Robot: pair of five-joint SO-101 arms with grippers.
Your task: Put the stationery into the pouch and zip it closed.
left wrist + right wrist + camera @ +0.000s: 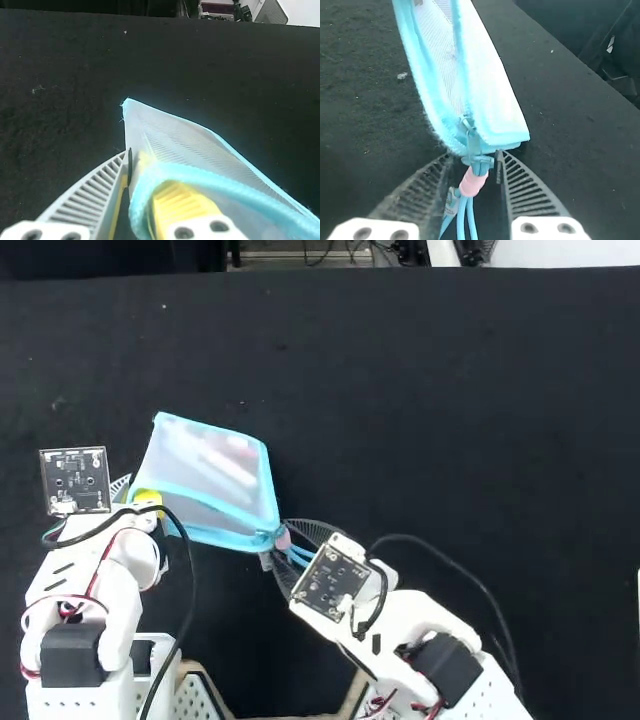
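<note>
Pouch (205, 480) between grippers over tabletop (450, 390), stationery (225, 455) inside; left fingers (95, 190) pinching one corner, right gripper (475, 162) at zip pull (471, 182) (grip there cannot be told). Risk: hard tug drags corner from left pinch; slack mesh jams slider

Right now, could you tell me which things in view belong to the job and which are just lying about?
Job: pouch; stationery inside it; zipper pull; left end effector clamping the pouch; right end effector at the pull.
Lying about: cables beyond the black table.
</note>
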